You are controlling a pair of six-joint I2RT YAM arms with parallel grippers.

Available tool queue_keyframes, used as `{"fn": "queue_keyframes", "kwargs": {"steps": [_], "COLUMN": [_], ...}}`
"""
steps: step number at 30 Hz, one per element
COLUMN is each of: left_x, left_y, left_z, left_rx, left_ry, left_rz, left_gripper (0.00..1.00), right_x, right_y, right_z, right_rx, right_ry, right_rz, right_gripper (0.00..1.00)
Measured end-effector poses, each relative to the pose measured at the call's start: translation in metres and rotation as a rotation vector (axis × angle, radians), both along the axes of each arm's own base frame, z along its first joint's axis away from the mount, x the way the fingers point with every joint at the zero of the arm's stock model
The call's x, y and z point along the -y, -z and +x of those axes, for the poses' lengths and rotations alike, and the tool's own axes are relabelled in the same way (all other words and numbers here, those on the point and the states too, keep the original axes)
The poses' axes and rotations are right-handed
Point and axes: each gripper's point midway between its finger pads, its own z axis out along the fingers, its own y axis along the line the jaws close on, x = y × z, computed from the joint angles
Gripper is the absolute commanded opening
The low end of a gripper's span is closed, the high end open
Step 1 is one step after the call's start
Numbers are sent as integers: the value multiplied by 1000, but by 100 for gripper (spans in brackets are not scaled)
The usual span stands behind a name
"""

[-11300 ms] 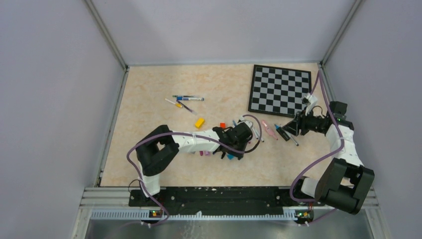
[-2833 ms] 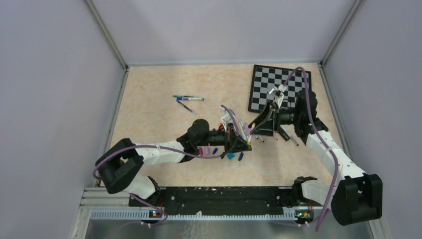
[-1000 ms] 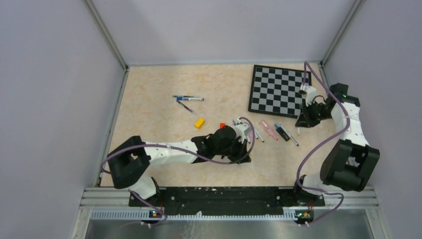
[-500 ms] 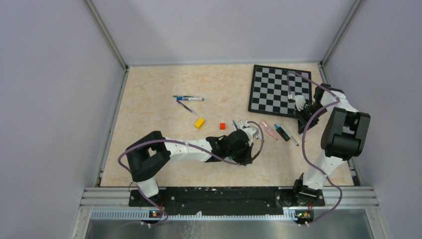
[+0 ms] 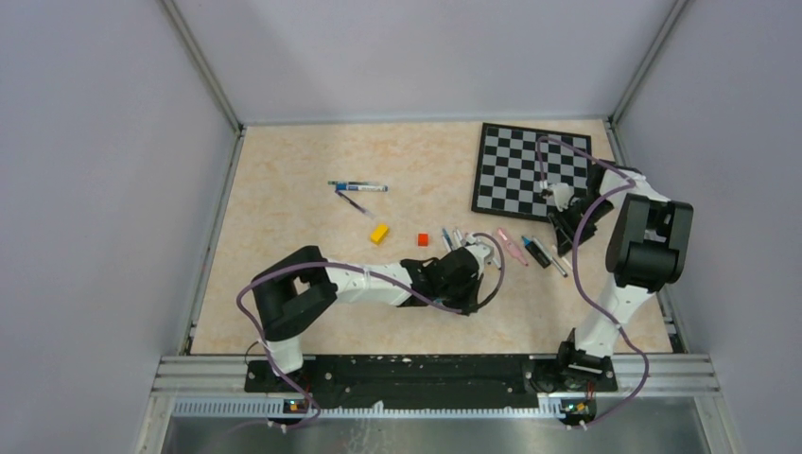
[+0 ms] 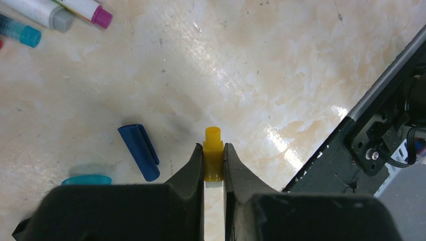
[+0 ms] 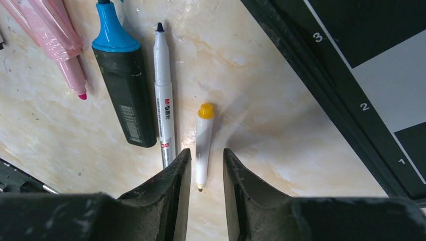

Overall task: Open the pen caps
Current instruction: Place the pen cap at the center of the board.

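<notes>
- Fingertips of the left end effector clench a yellow cap over the desk.
- A blue cap lies just left of it.
- The right end effector is released; a white pen with a yellow end lies flat between its parted fingertips.

Yellow cap pulled off; right fingers parted, pen laid down.

The table looks glossy and marbled, the yellow cap smooth plastic
</notes>
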Motion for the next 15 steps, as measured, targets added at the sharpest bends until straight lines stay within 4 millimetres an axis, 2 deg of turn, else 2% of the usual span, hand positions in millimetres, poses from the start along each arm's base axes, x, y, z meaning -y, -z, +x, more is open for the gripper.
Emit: {"fn": "queue_keyframes", "kwargs": {"steps": [6,9,15], "left_x": [-5,-6,-7], "left_y": [8,11,14], "left_z": [0,0,1], "left_rx": [-7,-6,-7], "left_ry": [-7,-12,-18], "left_rz": [41,57,82], "left_gripper": [16,19,30], "right_x": [-5,-9,-26], "right_y": [-3,-12,-59], "right_z": [1,4,14], "right_rx": [3,33,183], "right_ry": [16,25,47], "right_rz": [27,43,119], "right_gripper": [30,31,31]}}
